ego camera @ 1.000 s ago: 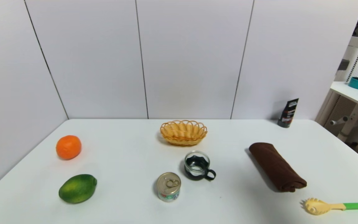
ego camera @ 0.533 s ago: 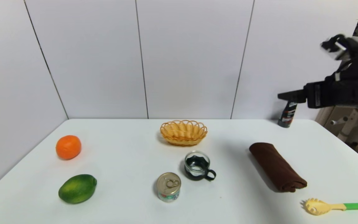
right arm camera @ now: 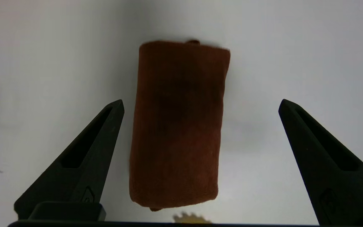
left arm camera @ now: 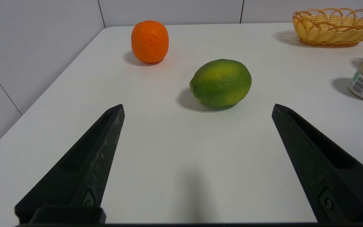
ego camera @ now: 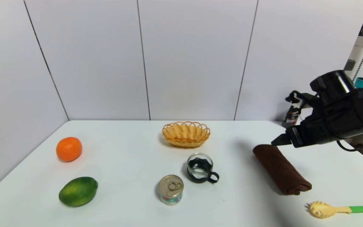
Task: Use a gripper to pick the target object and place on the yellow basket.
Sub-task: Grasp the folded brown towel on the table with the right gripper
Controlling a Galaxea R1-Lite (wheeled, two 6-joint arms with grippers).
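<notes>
My right gripper (ego camera: 279,141) hangs above the table (ego camera: 131,157) w/ its fingers spread wide, nothing between them. The brown rolled towel (ego camera: 281,169) lies flat on the table just below, its far end right under my fingertips; in the right wrist view the roll (right arm camera: 178,126) runs lengthwise between the two fingers (right arm camera: 83,154), not touching either.

The yellow basket (ego camera: 186,134) sits at approx 9 o'clock from the towel's far end, well apart, toward the back centre of the table. Glass cup w/ black holder (ego camera: 201,168) stands between towel and basket, nearer the basket, at 6 o'clock from it. Tin can (ego camera: 171,189) is just beside the cup at 7 o'clock. Black tube (ego camera: 291,116) stands at the back wall behind my gripper. Yellow-green pasta fork (ego camera: 339,209) lies near the towel's near end, at 5 o'clock.

Left gripper (left arm camera: 197,108) is spread open too, low over the table on the left, w/ a green fruit (left arm camera: 221,82) and an orange (left arm camera: 150,41) ahead of it.
</notes>
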